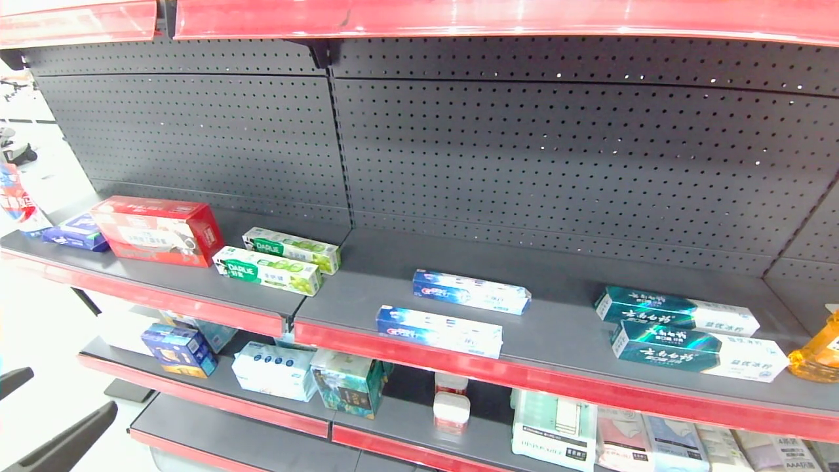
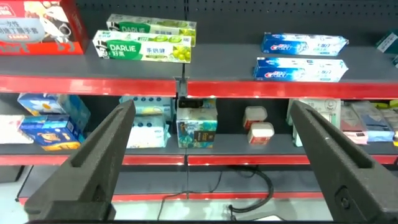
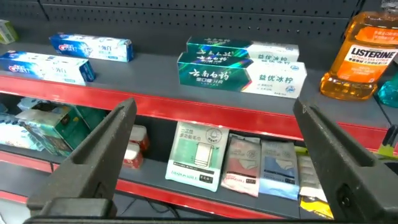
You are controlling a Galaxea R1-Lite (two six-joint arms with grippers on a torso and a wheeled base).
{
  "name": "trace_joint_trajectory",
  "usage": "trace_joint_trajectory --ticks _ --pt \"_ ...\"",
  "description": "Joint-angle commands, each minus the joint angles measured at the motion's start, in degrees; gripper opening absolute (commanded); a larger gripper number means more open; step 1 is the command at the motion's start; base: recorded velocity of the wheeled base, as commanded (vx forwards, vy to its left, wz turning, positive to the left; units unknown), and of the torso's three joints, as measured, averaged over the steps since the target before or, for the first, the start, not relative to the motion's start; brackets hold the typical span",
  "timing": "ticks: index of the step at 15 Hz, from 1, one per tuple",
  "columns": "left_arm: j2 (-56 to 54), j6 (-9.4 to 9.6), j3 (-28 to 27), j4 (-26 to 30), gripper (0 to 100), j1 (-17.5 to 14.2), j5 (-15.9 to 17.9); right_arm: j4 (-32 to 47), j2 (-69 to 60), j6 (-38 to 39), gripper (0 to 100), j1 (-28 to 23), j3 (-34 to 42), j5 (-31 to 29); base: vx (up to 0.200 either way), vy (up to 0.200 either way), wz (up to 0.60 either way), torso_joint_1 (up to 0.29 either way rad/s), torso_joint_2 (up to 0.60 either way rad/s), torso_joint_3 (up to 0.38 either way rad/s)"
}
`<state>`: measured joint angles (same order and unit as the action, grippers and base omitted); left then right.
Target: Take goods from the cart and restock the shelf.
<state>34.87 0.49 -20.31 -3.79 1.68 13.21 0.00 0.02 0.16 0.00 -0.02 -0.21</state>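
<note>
The middle shelf (image 1: 564, 282) holds flat toothpaste boxes in pairs: two green ones (image 1: 275, 259) (image 2: 144, 38), two blue ones (image 1: 452, 313) (image 2: 301, 57) (image 3: 62, 57), and two teal ones (image 1: 688, 334) (image 3: 242, 70). A big red box (image 1: 157, 229) lies at the shelf's left, and an orange mouthwash bottle (image 1: 818, 354) (image 3: 365, 59) stands at its far right. My left gripper (image 2: 208, 168) is open and empty, in front of the shelf below the green and blue boxes. My right gripper (image 3: 214, 168) is open and empty too, in front of the teal boxes.
The lower shelf carries blue packs (image 1: 180, 349), white and teal packs (image 1: 308, 377), two small jars (image 1: 451, 403) and flat packets (image 1: 629, 436) (image 3: 242, 163). A dark cable (image 2: 249, 186) lies on the bottom shelf. The perforated back wall (image 1: 524, 151) is bare.
</note>
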Motion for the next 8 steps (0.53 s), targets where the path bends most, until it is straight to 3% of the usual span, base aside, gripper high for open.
trace_joint_trajectory --ticks 1,8 --pt "4.77 -0.14 0.01 -2.45 100 -0.10 -0.12 0.00 -0.02 0.02 100 0.00 0.02 0.03 0.000 0.000 0.00 0.000 0.00 0.000" --pt "18.31 -1.10 0.36 -5.09 100 -2.39 -0.29 0.09 -0.02 -0.16 100 0.09 0.02 0.03 0.000 0.000 0.00 0.000 0.00 0.000"
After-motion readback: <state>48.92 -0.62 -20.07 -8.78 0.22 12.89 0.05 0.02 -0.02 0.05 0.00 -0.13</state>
